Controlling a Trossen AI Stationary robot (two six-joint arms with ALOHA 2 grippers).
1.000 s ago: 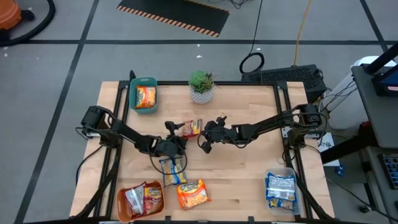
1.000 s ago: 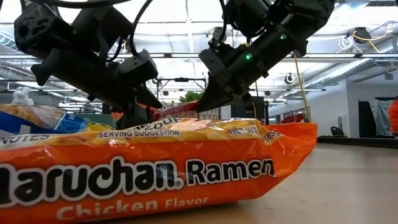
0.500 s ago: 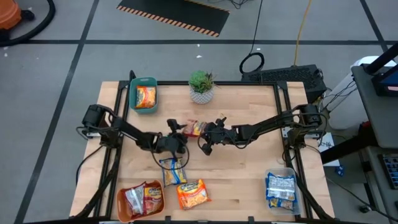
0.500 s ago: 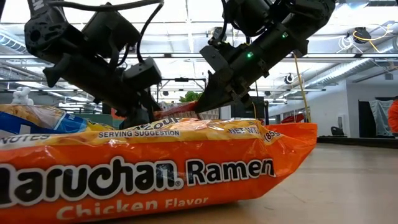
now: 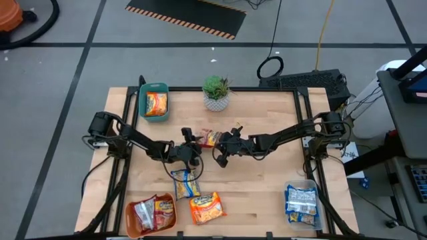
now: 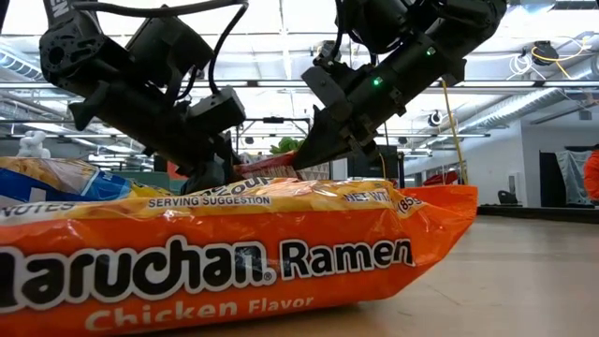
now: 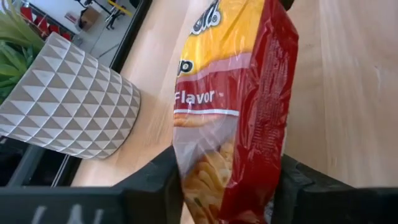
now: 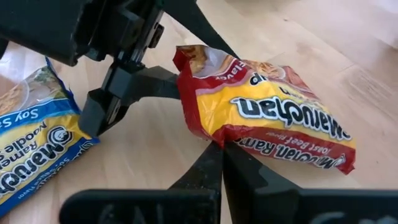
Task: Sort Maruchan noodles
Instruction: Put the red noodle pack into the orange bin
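The big orange packet (image 6: 234, 253) filling the low view's bottom is showing "Maruchan Ramen", "Chicken Flavor" and "SERVING SUGGESTION". The red packet (image 8: 267, 118) in the middle is showing "Maruchan" upside down. The blue packet (image 8: 31, 149) at left is showing "Soy Sauce".

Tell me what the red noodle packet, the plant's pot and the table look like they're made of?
Red packet: thin glossy plastic film, judging by its crinkles, shine and a see-through patch showing noodles.
Pot: probably glazed ceramic, white-grey with raised triangle facets, though it could be moulded plastic.
Table: pale wood with visible grain and plank seams, smooth and likely sealed.
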